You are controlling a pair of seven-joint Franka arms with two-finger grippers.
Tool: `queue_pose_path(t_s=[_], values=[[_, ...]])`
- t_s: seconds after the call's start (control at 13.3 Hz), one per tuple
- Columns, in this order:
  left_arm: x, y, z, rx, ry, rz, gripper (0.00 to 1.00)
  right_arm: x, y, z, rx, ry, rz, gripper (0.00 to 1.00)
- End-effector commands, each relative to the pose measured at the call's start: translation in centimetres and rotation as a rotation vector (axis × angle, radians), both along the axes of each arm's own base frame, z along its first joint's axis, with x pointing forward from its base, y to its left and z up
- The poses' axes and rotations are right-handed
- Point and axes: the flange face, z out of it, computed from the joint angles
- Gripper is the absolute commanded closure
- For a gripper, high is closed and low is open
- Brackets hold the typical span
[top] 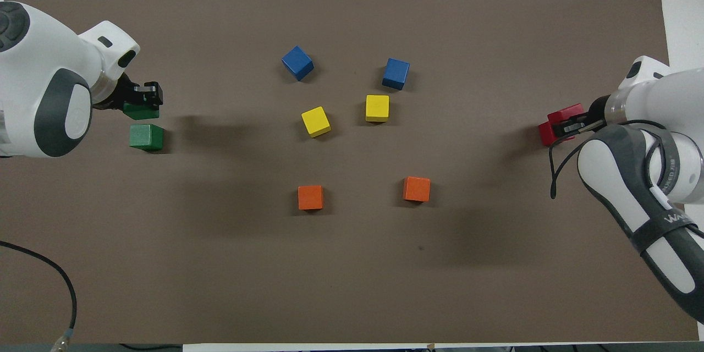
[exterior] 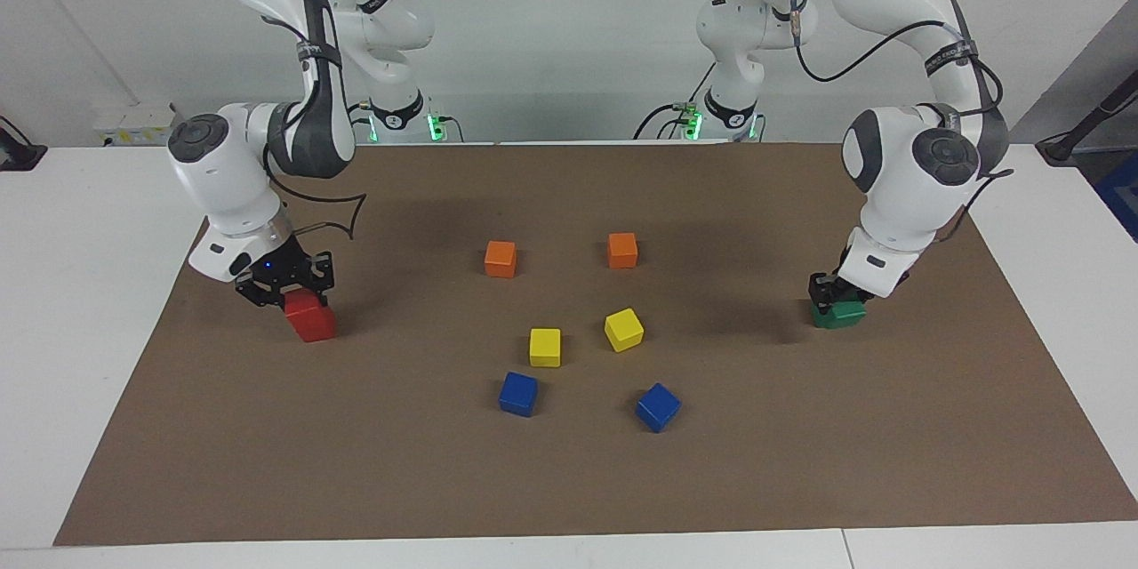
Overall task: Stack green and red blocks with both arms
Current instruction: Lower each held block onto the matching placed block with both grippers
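Left pincer (top: 144, 100) and right pincer (exterior: 286, 283) each clamped on a cube, low over the brown mat (top: 352, 264)

The left arm (exterior: 916, 169) bends down near the left arm's end of the tabletop (exterior: 89, 222), wrist pointing steeply down, its pincer closed on a dark green cube (top: 141, 110) held up just beside a second green cube (top: 146, 137) that sits on the mat. The right arm (exterior: 227, 187) folds down by the right arm's end, its pincer closed on a bright red cube (top: 564, 114) set on or just over another red cube (exterior: 313, 323) on the mat. All four are plain matte cubes of equal size. In the mat's middle lie two orange cubes (exterior: 500, 259), two yellow cubes (exterior: 545, 347) and two blue cubes (exterior: 518, 394), the blue ones closest to the tabletop's edge away from the robots
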Motion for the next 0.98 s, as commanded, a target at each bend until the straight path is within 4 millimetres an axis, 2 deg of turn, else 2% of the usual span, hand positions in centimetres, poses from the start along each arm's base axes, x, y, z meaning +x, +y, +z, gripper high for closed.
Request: queue_pose_path(t_s=[0.0,0.45,0.68,0.75,0.9], values=[[-0.7,2.0,-0.4,0.005,0.009,-0.057,1.0,-0.8,0.0,0.3,0.015,-0.007,0.01,1.0],[-2.5,3.8,-2.6,-0.009,0.03,-0.141,1.0,-0.9,-0.7,0.1,0.024,0.003,-0.074,1.0],[-3.0,3.8,-2.8,-0.057,0.033,-0.106,1.0,-1.1,-0.7,0.0,0.03,0.02,-0.119,1.0],[-3.1,4.6,-3.0,-0.074,0.035,-0.085,1.0,-1.1,-0.7,0.0,0.03,0.022,-0.124,1.0],[-3.3,4.8,-3.1,-0.073,0.032,-0.083,1.0,-1.1,-0.7,0.0,0.031,0.022,-0.125,1.0]])
